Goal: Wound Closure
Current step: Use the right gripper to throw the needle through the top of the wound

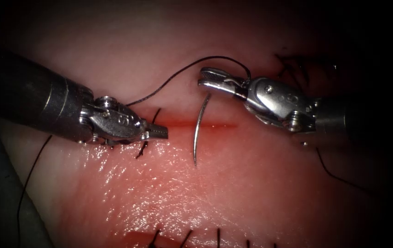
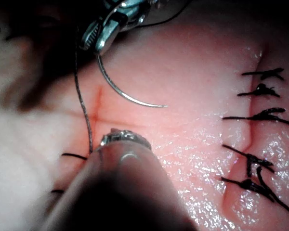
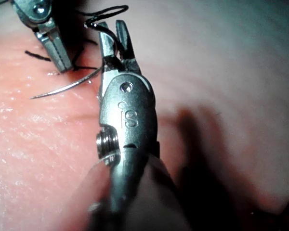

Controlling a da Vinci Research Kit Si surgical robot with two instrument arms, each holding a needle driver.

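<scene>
Pink, wet tissue [image 1: 168,193] lies under both of my tools, with the red cut [image 1: 205,125] running across it between them. Some red fluid [image 1: 182,124] sits along the cut.

My right tool [image 1: 205,78] comes in from the right, above the cut. Its jaws are pinching the needle [image 1: 199,126] near its thread end. From those jaws the needle curves down across the cut, and its sharp tip [image 1: 195,164] points away below the cut. I can't see any part of the needle stuck in the tissue; it looks like it hangs just over it. In the right wrist view the same jaws [image 3: 116,45] grip the needle [image 3: 67,86], and it sweeps away toward my other tool.

Dark thread [image 1: 173,76] runs from the right jaws in a loop and then sweeps down toward my left tool [image 1: 162,132].

My left tool sits at the left end of the cut, close to the needle but not touching it. Its jaws look pressed together and hold nothing. A short dark stitch [image 1: 148,133] crosses the cut right beside them.

In the left wrist view I see a row of dark finished stitches [image 2: 260,115] along another closed cut [image 2: 253,139], well apart from my jaws.
</scene>
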